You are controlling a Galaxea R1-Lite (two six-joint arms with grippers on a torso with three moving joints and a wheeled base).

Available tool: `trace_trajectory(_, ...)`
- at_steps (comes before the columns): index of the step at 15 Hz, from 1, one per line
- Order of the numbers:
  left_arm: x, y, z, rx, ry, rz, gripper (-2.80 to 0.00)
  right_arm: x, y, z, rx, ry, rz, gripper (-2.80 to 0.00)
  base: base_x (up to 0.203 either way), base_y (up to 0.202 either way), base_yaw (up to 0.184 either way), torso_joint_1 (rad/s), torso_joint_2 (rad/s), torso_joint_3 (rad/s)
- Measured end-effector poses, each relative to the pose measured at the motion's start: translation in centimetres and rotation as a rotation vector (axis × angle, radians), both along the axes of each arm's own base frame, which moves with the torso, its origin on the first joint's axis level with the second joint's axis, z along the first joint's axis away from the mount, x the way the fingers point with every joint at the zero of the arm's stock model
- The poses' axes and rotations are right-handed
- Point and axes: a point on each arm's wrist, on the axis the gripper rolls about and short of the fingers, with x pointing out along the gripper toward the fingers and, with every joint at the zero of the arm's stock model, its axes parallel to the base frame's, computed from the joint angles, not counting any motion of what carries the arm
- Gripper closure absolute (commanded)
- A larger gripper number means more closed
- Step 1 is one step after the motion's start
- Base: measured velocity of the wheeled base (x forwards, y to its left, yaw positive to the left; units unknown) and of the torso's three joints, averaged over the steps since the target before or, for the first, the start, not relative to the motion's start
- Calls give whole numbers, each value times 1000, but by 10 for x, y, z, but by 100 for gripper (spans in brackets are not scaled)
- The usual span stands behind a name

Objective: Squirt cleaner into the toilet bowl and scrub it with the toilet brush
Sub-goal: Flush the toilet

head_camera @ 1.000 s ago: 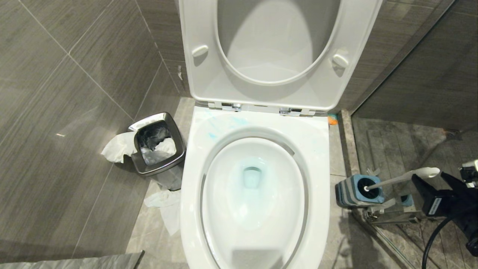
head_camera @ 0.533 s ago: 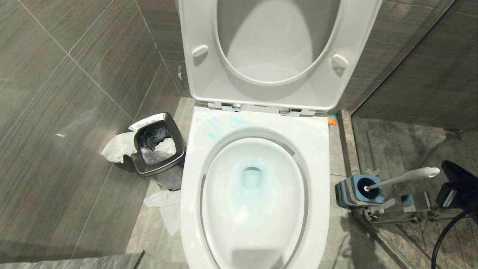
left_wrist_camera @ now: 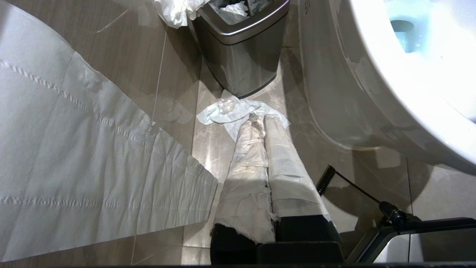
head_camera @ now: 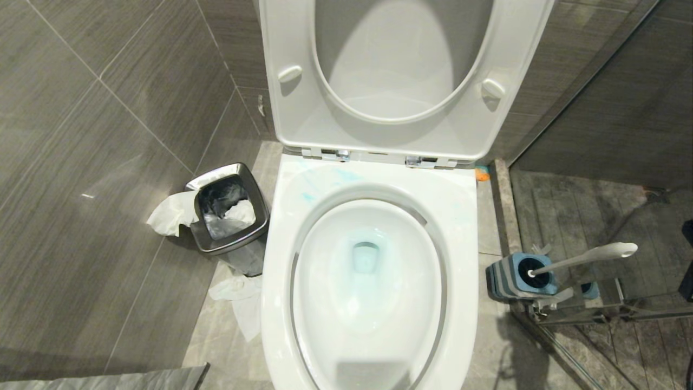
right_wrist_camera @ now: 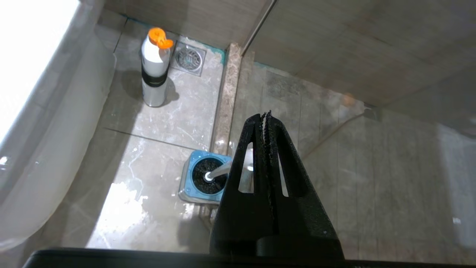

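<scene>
Cleaner (head_camera: 364,259) already tints the water in the toilet bowl (head_camera: 460,227) pale blue, so the squirting looks done. The toilet brush (head_camera: 584,255) is back in its holder (head_camera: 514,277) beside the bowl; scrubbing is done. The right pincer (right_wrist_camera: 267,123) hangs above it, pressed together and empty.

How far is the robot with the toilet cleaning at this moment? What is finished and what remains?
Done: cleaner already tints the water in the toilet bowl blue, and the cleaner bottle stands on the floor. In hand: nothing; the right gripper is shut and empty above the brush holder, the left gripper shut near the floor. Left: the toilet brush is back in its holder after scrubbing, so only withdrawing the arms remains.
</scene>
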Motion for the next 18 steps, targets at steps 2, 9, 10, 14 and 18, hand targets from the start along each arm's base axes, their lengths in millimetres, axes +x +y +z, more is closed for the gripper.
trace_trajectory(2,0,0,0,0,0,0,0,-16,1,10,11,-20,3,0,0,0,0,0,0,0)
trace_trajectory(9,0,0,0,0,0,1,0,-96,8,-4,19,17,48,0,0,0,0,0,0,0)
trace_trajectory(10,0,0,0,0,0,1,0,-106,8,-11,19,8,60,0,0,0,0,0,0,0)
trace_trajectory(14,0,0,0,0,0,0,0,-133,9,-51,28,-38,93,0,0,0,0,0,0,0)
trace_trajectory(18,0,0,0,0,0,1,0,-150,11,-86,128,-51,167,0,0,0,0,0,0,0)
